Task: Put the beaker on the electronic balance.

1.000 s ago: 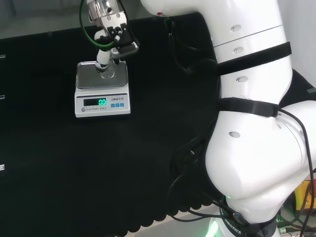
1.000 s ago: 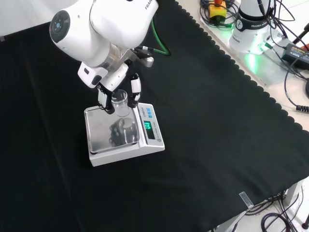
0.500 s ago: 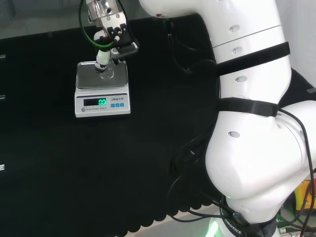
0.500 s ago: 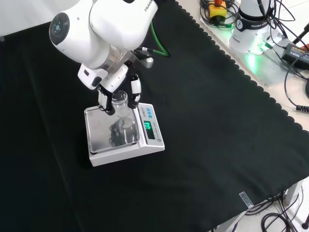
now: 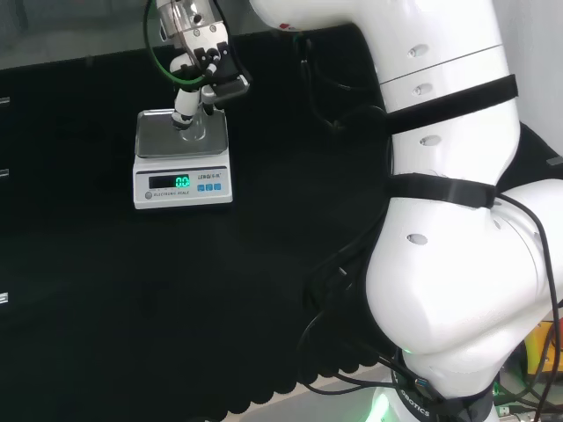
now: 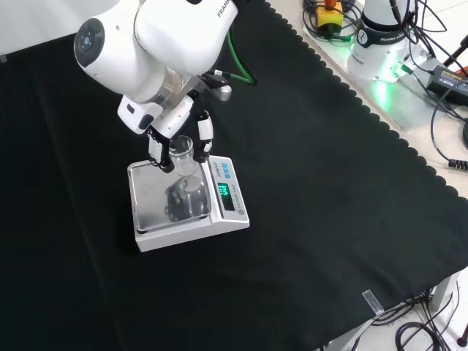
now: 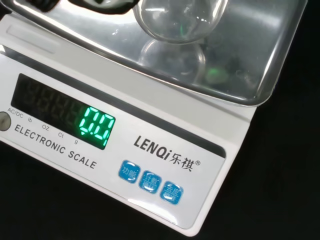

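Clear glass beaker (image 6: 183, 157) upright just above the white electronic balance's (image 6: 187, 204) steel pan.

White arm reaching down, hand (image 6: 178, 131) fingers apparently curled, pointing downward

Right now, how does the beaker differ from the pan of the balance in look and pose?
The beaker is clear glass and upright; the pan is opaque polished metal and lies flat. The beaker is round; the pan is rectangular. The hand curls round the beaker but not the pan. Both are shiny.
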Controlling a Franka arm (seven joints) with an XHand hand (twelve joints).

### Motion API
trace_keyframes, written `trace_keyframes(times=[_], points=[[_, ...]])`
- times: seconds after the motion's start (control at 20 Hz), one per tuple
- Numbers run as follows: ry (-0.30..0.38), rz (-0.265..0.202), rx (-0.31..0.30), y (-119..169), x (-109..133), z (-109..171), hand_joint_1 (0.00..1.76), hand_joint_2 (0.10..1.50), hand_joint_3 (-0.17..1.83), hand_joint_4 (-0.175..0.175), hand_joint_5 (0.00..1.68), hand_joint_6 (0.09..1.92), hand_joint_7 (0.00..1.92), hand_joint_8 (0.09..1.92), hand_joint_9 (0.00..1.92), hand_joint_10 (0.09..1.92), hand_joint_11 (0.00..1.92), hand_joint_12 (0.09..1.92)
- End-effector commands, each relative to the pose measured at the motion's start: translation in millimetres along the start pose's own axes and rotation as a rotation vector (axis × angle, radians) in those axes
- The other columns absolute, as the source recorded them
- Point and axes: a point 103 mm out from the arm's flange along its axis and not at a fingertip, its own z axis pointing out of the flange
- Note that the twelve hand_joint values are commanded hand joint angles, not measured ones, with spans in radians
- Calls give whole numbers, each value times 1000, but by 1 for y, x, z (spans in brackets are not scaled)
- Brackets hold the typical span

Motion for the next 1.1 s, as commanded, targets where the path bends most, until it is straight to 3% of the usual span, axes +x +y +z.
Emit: trace_keyframes(times=[0.05, 0.1, 0.2, 0.4, 0.55, 1.1], points=[[-2, 0, -2, 0, -1, 0, 863, 790, 706, -175, 668, 607, 870, 889, 1046, 664, 1062, 1043], [6, 4, 3, 26, 33, -14, 863, 790, 706, -175, 667, 607, 870, 890, 1045, 665, 1061, 1044], [15, 2, 11, 39, 46, -20, 862, 790, 705, -175, 667, 607, 870, 890, 1045, 666, 1060, 1044], [24, -18, 36, 59, 35, -22, 861, 791, 705, -175, 667, 608, 869, 891, 1043, 668, 1057, 1046], [1, -9, 13, 60, 38, -21, 861, 791, 705, -175, 666, 608, 868, 892, 1043, 670, 1056, 1047], [6, -17, 52, 74, 32, -15, 859, 792, 703, -175, 665, 610, 866, 894, 1036, 674, 1050, 1051]])
